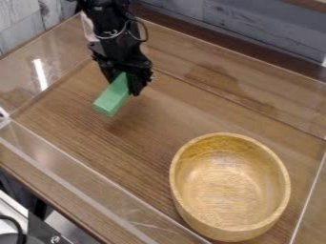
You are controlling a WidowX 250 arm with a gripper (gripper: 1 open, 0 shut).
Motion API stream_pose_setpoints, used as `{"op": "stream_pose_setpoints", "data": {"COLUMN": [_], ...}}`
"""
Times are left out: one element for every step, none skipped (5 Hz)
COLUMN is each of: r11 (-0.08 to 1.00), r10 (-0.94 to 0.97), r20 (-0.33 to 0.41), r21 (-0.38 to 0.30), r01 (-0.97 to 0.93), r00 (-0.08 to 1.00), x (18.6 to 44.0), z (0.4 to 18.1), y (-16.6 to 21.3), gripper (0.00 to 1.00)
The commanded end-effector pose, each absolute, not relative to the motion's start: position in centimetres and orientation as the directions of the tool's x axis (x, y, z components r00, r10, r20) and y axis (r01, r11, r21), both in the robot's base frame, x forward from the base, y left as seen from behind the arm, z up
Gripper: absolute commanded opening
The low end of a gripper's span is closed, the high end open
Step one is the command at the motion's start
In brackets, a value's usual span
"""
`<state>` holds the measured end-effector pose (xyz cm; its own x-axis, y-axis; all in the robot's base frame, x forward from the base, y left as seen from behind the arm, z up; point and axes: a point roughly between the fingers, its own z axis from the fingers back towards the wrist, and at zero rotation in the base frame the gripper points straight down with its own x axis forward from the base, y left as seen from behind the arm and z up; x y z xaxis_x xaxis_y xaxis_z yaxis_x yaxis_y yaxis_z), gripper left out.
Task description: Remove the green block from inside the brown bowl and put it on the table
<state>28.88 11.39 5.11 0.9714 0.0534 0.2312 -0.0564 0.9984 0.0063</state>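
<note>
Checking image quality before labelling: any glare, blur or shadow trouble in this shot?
Camera view: white glare streaks on the acrylic wall; soft sheen across the table; green block and brown bowl fairly sharp; the dark gripper loses detail.

A lab test bench: wood-grain table (192,95) fenced by clear acrylic walls (76,167), robot arm (109,24) mounted.

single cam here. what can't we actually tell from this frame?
- Whether the green block touches the table yet: its lower end is too small to judge from this angle.
- The end effector fingertips: the block covers one and they are dark against the body.
- The upper arm: cut off by the top edge.
- The near outer wall of the brown bowl: partly cut off by the bottom edge.
</note>
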Motion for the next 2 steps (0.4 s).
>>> {"op": "stream_pose_setpoints", "data": {"r11": [0.997, 0.997], "r10": [0.06, 0.066], "r20": [0.283, 0.275], "r21": [0.026, 0.024], "r01": [-0.07, -0.075], "r00": [0.957, 0.959], "x": [30.15, 30.31], "z": [6.12, 5.62], "y": [12.6, 13.02], "gripper": [0.0, 0.0]}}
